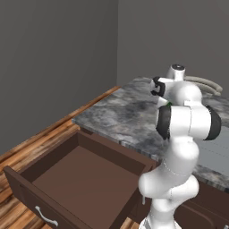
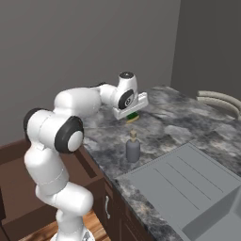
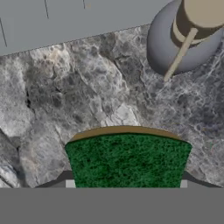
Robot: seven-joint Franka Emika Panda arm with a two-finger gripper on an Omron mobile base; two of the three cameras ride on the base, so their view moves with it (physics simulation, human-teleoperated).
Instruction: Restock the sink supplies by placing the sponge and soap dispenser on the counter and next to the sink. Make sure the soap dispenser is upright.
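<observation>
Counter (image 3: 87, 87) veined polished stone; sponge (image 3: 127, 159) coarse green scrub face; drawer (image 1: 85, 174) matt wood.

Even, soft rendered light with no glare. The arm (image 1: 179, 134) shows mild shading on its undersides. The bottle (image 2: 132, 149) throws only a faint shadow on the counter (image 2: 179, 122). All views are sharp; the hand view's sponge (image 3: 127, 161) looks slightly bowed at close range.

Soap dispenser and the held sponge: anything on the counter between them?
Nothing. In the hand view only bare counter separates the sponge, gripped in the tool, from the upright soap dispenser.
</observation>
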